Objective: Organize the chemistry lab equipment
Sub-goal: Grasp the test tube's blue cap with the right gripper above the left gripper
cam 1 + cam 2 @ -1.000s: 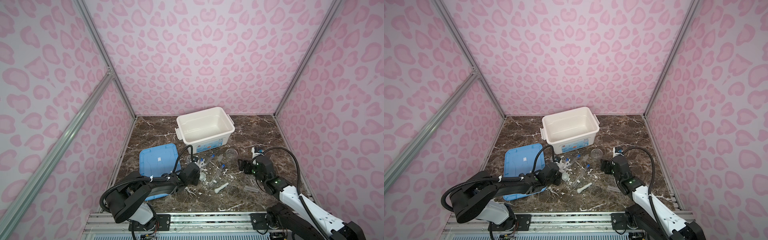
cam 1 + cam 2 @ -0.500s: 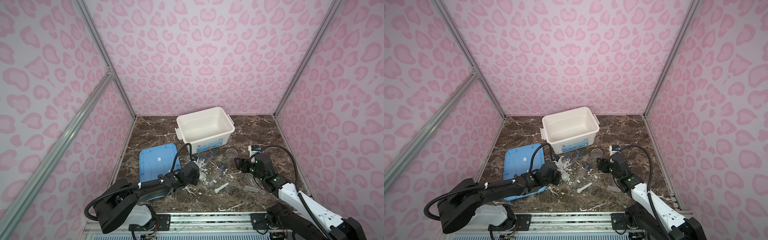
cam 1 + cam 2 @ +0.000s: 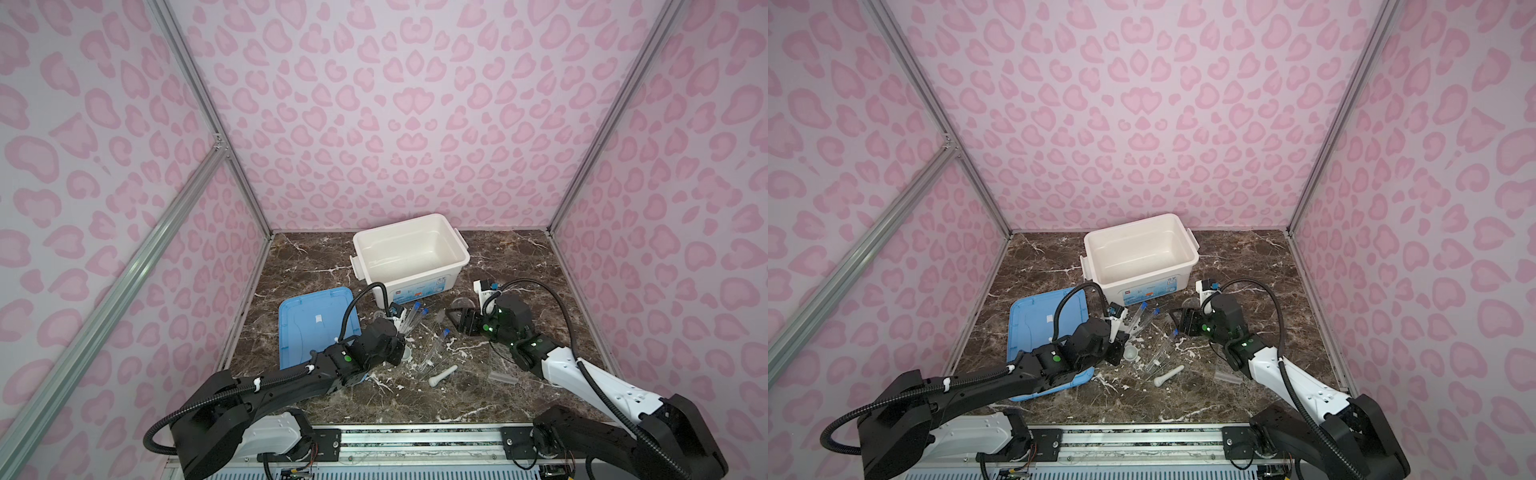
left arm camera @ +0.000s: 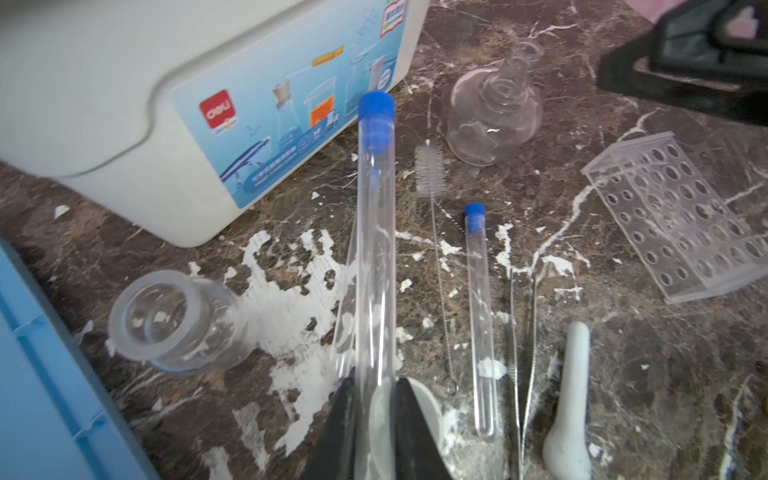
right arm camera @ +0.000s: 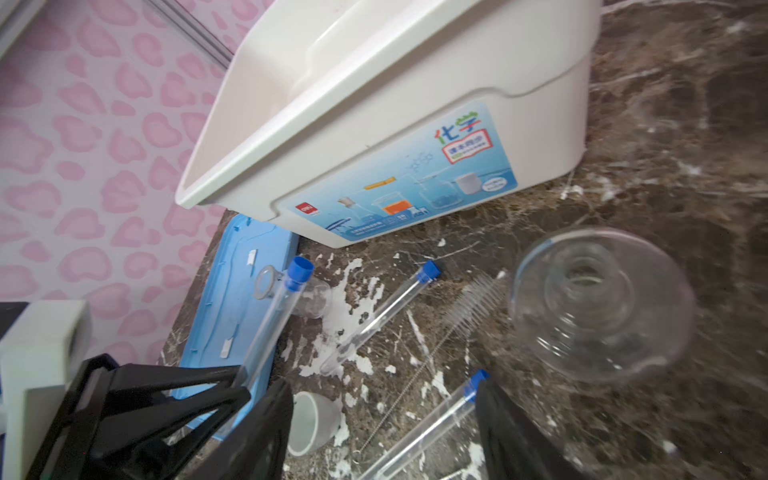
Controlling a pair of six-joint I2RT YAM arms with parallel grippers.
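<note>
My left gripper [image 4: 375, 419] is shut on a clear blue-capped test tube [image 4: 376, 232], held slanted above the marble floor [image 3: 415, 399]; in both top views it sits by the lid's right edge [image 3: 400, 334] [image 3: 1120, 337]. The white mortar bowl [image 5: 311, 419] lies just under it. My right gripper [image 5: 384, 428] [image 3: 457, 322] is open, its fingers on either side of a second tube [image 5: 432, 415] lying on the floor. A third tube [image 5: 382, 316], the pestle [image 3: 444, 374], the clear rack [image 4: 673, 220], a round flask [image 5: 598, 307] and a small beaker on its side [image 4: 174, 320] lie around.
The open white bin [image 3: 411, 249] stands behind the clutter, its blue lid [image 3: 316, 328] flat at the left. A wire tube brush [image 4: 430, 166] and metal tweezers [image 4: 523, 353] lie among the tubes. Pink patterned walls close in three sides.
My right gripper has moved left, over the lying tube, and its jaws have narrowed a little. The left gripper keeps its hold on the tube and has lifted it.
</note>
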